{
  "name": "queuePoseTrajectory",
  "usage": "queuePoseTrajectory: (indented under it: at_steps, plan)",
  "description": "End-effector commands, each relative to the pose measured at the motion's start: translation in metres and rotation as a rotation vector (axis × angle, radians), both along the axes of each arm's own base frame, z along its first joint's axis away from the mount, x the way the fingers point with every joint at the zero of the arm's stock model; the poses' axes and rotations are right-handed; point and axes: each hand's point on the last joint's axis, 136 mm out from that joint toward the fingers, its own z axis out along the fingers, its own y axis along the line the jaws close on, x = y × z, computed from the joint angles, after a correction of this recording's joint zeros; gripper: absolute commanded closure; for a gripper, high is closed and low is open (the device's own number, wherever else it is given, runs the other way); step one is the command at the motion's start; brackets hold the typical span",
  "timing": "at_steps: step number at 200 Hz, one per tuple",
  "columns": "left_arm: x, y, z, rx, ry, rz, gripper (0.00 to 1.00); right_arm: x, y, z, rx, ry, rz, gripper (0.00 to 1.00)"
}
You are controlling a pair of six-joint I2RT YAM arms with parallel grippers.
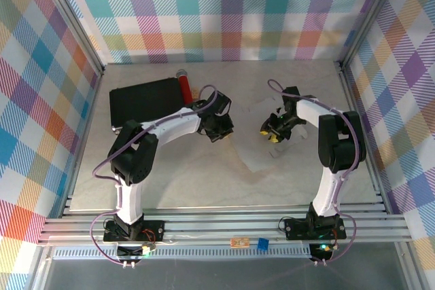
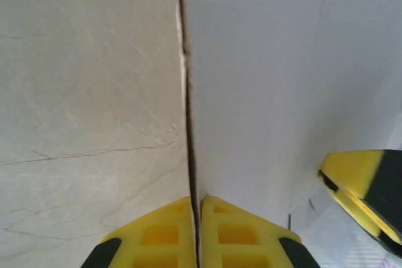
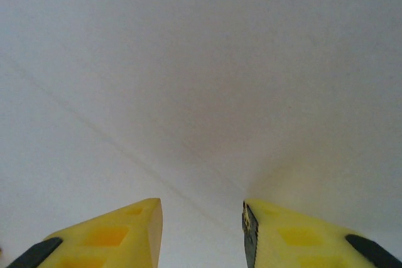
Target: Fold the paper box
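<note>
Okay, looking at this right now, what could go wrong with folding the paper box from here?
1. The left hand pinches just the edge of the paper box, so it may slip out or crumple.
2. The right hand is open over it near a crease; closing off that line might bend it wrongly.
3. Both are close together and might bump.

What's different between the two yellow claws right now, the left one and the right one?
The left gripper has its fingers nearly together, pinching the edge of the paper box; the right gripper has its fingers apart. The left gripper sits at the sheet's edge, with the table beside it; the right gripper faces the sheet's flat side, near a crease. Both have yellow fingers.
</note>
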Motion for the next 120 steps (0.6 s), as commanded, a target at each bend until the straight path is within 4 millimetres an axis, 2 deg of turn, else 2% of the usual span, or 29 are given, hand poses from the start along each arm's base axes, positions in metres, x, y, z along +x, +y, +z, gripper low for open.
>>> queuePoseTrajectory:
  at_steps: [1,29,60,93,104,120]
  plan:
    - [-0.037,0.035,-0.034,0.244,0.155,-0.088,0.97,0.006,0.01,0.023,0.035,-0.028,-0.031,0.62]
    - [-0.04,0.051,-0.038,0.383,0.196,-0.14,0.99,0.002,0.019,0.024,0.063,-0.013,-0.054,0.59]
    - [-0.032,0.086,-0.027,0.621,0.166,-0.231,1.0,-0.001,0.028,0.038,0.108,-0.016,-0.091,0.51]
    - [-0.015,0.126,-0.011,0.919,0.125,-0.338,1.0,-0.001,0.034,0.063,0.14,-0.045,-0.129,0.48]
    - [-0.008,0.134,-0.009,0.988,0.104,-0.353,1.0,-0.002,0.036,0.068,0.146,-0.045,-0.143,0.47]
    - [0.004,0.135,-0.012,1.042,0.079,-0.379,0.99,-0.003,0.041,0.071,0.168,-0.047,-0.161,0.47]
